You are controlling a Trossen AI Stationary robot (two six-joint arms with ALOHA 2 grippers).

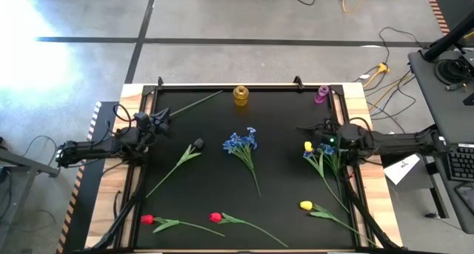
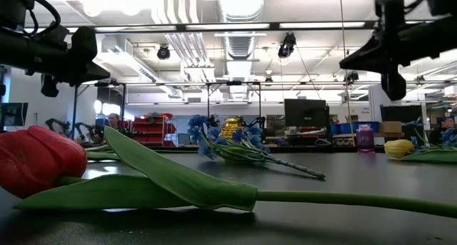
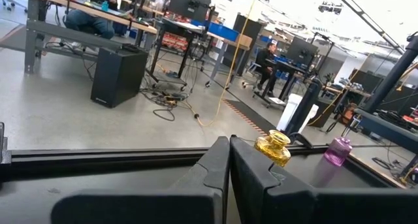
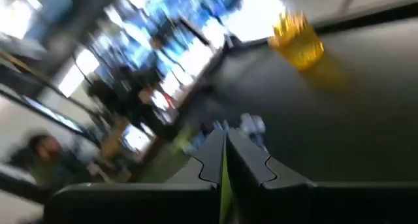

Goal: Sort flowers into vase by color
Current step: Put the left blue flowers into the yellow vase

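Observation:
The flowers lie flat on the black mat. A blue spray [image 1: 241, 141] [image 2: 214, 136] is at the centre, and a black-headed tulip [image 1: 198, 144] lies to its left. Two red tulips [image 1: 147, 219] [image 1: 215, 218] and a yellow tulip [image 1: 306, 205] are along the near edge. A second yellow tulip [image 1: 308, 146] and another blue spray [image 1: 326, 150] lie under my right gripper [image 1: 314, 134] [image 4: 224, 160], which hangs shut above them. My left gripper [image 1: 164, 121] [image 3: 229, 160] is shut and raised over the mat's left side. A bare green stem [image 1: 198, 102] runs from beside it toward the far edge. My right gripper shows a thin green strip [image 4: 224, 185] in the slit between its shut fingers. I cannot tell whether that is a held stem or the flowers lying below. In the low view nothing hangs from it. My left gripper touches nothing that shows.
A yellow vase [image 1: 241, 95] [image 3: 273, 147] and a purple vase [image 1: 321, 95] [image 3: 337, 151] stand at the mat's far edge. A black frame rail [image 1: 222, 87] borders the mat. Cables lie on the floor beyond it. A desk with a keyboard [image 1: 463, 161] stands to the right.

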